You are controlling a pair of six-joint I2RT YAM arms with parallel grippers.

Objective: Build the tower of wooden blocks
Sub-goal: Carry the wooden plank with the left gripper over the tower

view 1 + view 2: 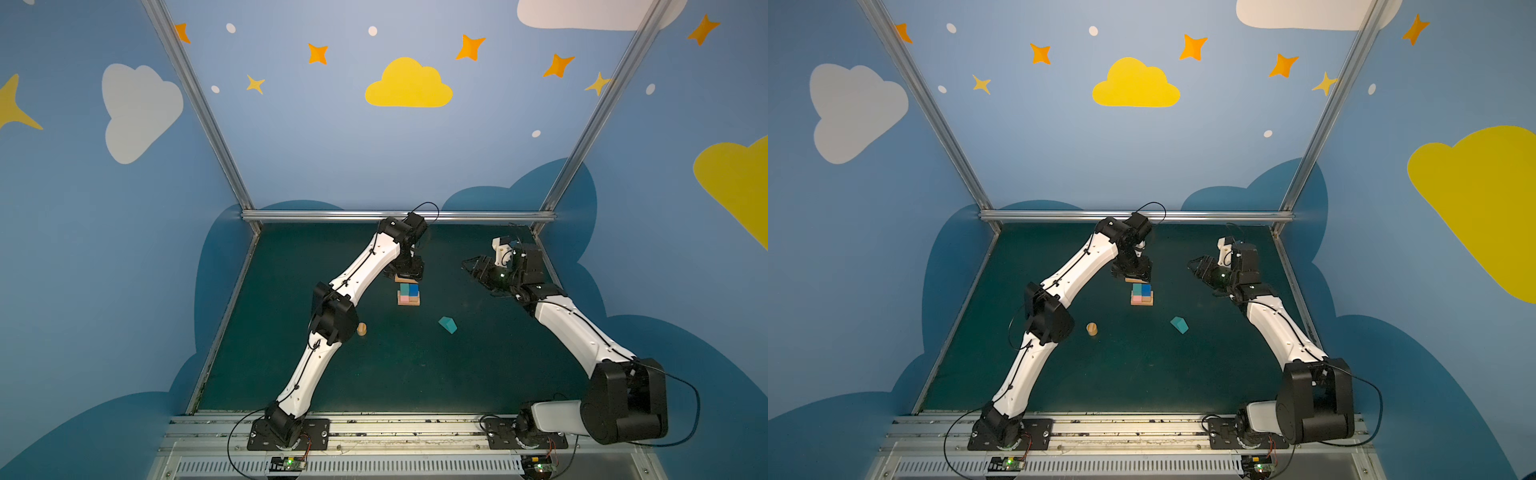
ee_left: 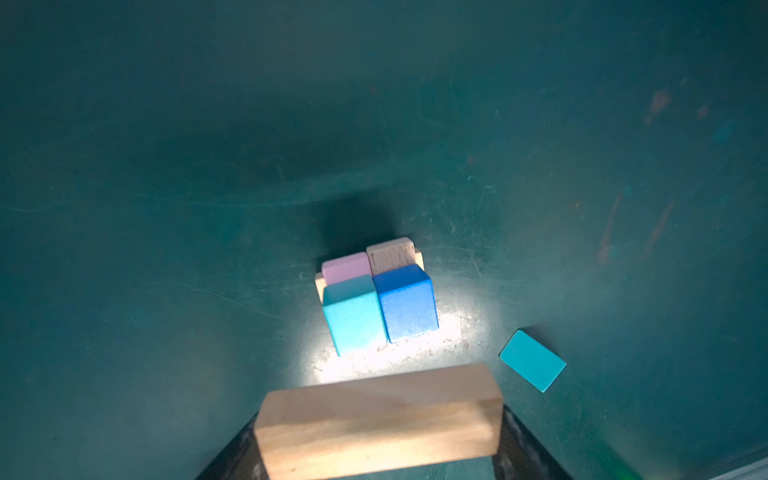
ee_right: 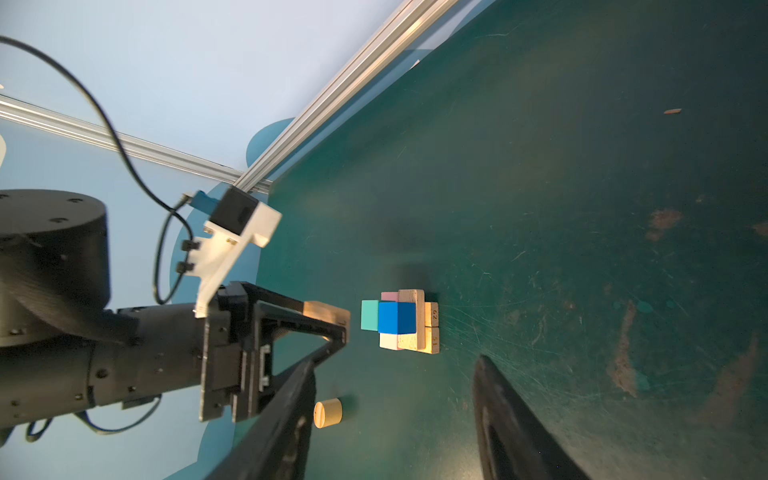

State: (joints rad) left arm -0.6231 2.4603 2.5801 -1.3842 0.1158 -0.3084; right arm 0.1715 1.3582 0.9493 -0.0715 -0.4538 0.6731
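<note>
Left claw (image 1: 406, 276) holds tan bar (image 2: 378, 419) above wood block tower (image 1: 408, 294), apart.

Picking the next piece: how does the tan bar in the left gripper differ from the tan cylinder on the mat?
The tan bar is long and flat-sided; the tan cylinder is short and round. The bar is held aloft in the left gripper; the cylinder sits free on the mat. Both are bare wood.
</note>
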